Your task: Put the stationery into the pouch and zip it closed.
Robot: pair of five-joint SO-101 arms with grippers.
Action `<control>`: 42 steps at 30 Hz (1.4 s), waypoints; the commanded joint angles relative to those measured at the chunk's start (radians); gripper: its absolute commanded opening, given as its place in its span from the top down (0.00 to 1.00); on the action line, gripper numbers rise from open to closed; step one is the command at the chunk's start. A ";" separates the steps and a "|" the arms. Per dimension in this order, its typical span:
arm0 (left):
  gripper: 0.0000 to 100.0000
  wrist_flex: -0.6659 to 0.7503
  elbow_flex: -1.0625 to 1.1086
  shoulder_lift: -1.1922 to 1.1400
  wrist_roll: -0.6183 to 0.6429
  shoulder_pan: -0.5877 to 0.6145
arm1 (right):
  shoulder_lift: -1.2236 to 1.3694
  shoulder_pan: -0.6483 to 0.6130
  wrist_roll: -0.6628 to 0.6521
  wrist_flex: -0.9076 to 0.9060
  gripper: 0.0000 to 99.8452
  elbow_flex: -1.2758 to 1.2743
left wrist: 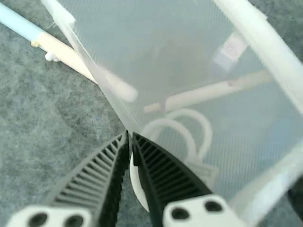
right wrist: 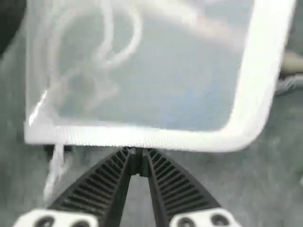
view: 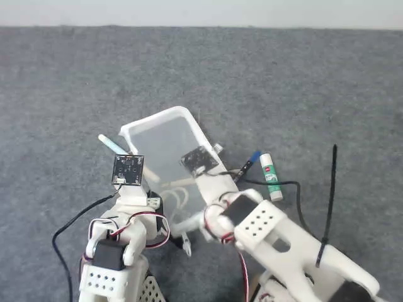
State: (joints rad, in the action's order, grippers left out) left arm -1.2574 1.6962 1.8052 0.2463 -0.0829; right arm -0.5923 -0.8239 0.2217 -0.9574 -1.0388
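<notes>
**Grey carpet, pouch held at its near end, loading unfinished**

Grey carpet (view: 63, 94) covers the whole table, up to a pale wall strip along the far edge. The clear pouch (view: 165, 141) lies at the middle, its far end pointing away from the 2 arms. Its near end sits between them.

The left gripper (left wrist: 129, 138) has its jaws pressed together by the pouch's near left corner, holding nothing. The right gripper (right wrist: 136, 158) is likewise closed, tips hard against the white rim of the near edge. It seems to nip that rim, though whether it has the zip tab I cannot tell.

A coiled white cable (left wrist: 189, 125) and a pale stick are inside already. 3 items lie outside:

- a pale pen (view: 112, 145) just beside the pouch's left edge
- a blue pen (view: 250, 162) close to the right edge, partly hidden by the right arm
- a glue stick (view: 271, 177) just beyond the blue pen

I judge the step to be shifting the pouch with the right gripper — zipping comes later. The next move calls for the right gripper to go on shifting the pouch while the left holds nothing.

Room is tight near the arms. A black cable runs past the glue stick, and a black tie (view: 330, 195) stands up on the right. The far carpet is open — the easy side for swinging.
</notes>
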 commanded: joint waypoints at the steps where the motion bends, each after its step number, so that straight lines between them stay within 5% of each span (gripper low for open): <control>1: 0.99 -0.009 -0.012 0.025 0.003 0.000 | -0.044 0.139 0.006 0.166 0.99 0.005; 16: 0.99 -0.009 -0.012 0.025 0.003 0.000 | -0.042 0.367 0.006 0.584 0.99 0.006; 27: 0.99 -0.009 -0.012 0.025 0.003 0.000 | -0.042 0.503 0.005 0.611 0.99 0.061; 34: 0.99 -0.009 -0.012 0.025 0.003 0.000 | -0.056 0.346 0.023 0.208 0.99 0.147; 37: 0.99 -0.009 -0.012 0.025 0.003 0.000 | -0.044 0.282 0.130 0.062 0.99 0.207; 42: 0.99 -0.009 -0.012 0.025 0.003 0.000 | -0.022 0.211 0.229 -0.085 0.82 0.245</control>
State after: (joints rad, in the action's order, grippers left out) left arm -1.2574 1.6962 1.8052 0.2463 -0.0829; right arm -0.5923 -0.5662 0.4012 -0.9666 -0.8684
